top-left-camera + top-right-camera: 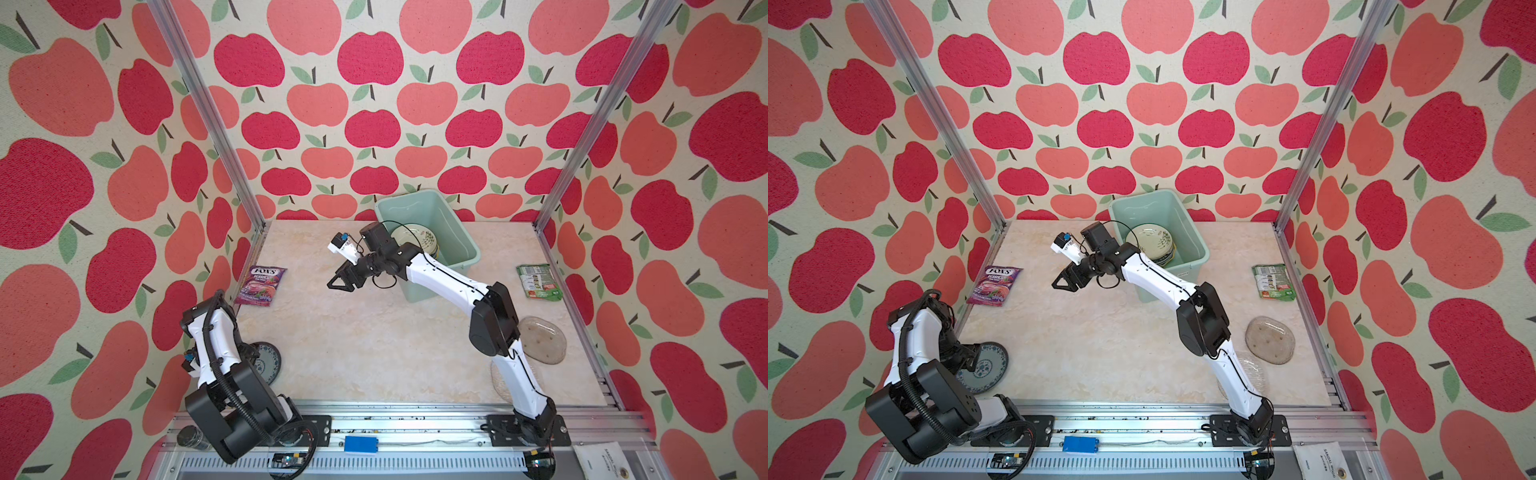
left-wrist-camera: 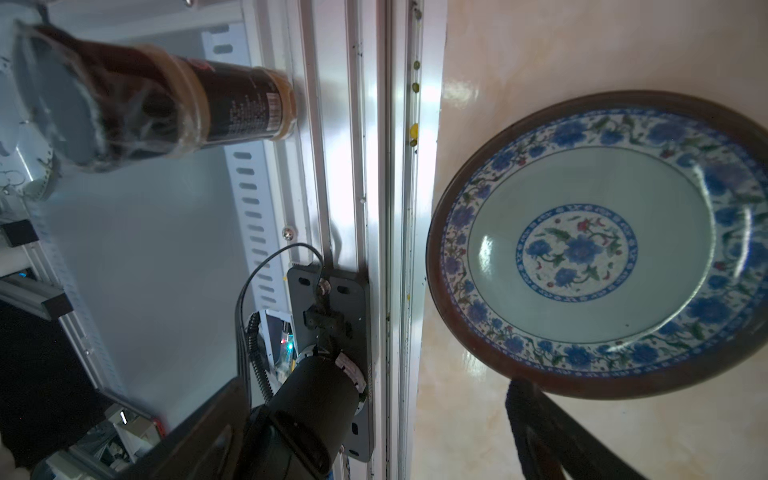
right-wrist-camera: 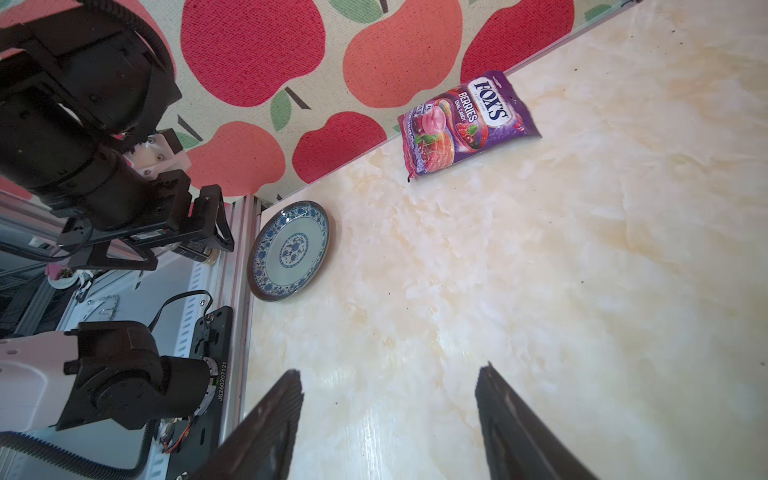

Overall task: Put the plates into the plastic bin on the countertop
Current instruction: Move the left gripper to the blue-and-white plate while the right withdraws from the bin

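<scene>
A blue-patterned plate [image 1: 269, 362] [image 1: 988, 368] [image 2: 590, 245] [image 3: 291, 249] lies flat at the front left of the countertop [image 1: 374, 345]. My left gripper [image 2: 378, 384] [image 1: 967, 357] is open beside it, one finger at the plate's dark rim. The mint plastic bin [image 1: 457, 224] [image 1: 1187, 224] stands at the back with stacked plates inside, a cream one with a green plant [image 1: 415, 239] [image 1: 1152, 241] on top. My right gripper [image 1: 340, 282] [image 1: 1065, 282] [image 3: 388, 370] hangs open and empty left of the bin. A clear glass plate [image 1: 542, 340] [image 1: 1268, 340] lies front right; another [image 1: 498, 380] [image 1: 1246, 370] is partly under the right arm.
A purple candy packet [image 1: 261, 286] [image 1: 994, 286] [image 3: 465, 120] lies near the left wall and a green packet [image 1: 539, 281] [image 1: 1273, 282] near the right wall. A dark jar [image 2: 166, 104] [image 1: 191, 436] stands off the counter beyond the front rail.
</scene>
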Controlling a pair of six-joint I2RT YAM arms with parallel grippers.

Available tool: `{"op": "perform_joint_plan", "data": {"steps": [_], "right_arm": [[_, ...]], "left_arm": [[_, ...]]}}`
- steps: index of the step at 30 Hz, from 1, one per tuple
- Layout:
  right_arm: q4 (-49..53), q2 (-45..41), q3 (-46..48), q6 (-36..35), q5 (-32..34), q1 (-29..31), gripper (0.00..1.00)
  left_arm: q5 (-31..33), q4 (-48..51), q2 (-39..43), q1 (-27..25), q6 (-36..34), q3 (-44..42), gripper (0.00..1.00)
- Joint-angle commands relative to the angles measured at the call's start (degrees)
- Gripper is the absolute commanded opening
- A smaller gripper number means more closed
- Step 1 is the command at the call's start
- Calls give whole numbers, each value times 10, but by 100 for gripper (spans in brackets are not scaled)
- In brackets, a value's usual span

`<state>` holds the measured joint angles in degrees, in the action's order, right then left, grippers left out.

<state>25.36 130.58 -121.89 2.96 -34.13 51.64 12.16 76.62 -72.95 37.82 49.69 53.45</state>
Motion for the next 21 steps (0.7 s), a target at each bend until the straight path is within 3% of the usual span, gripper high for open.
{"op": "perform_joint_plan", "data": {"steps": [1, 4, 10, 21], "right_arm": [[35, -22, 1, -6, 9, -9, 69], [39, -25, 4, -2, 10, -17, 69], [46, -31, 11, 5, 12, -32, 69], [92, -11, -32, 2, 15, -44, 69]], "left_arm": [[-18, -123, 20, 18, -86, -27, 99], [-70, -203, 38, 45, -137, -68, 99], [-156, -304, 69, 112, -156, -137, 99], [-178, -357, 42, 145, -163, -175, 99]]}}
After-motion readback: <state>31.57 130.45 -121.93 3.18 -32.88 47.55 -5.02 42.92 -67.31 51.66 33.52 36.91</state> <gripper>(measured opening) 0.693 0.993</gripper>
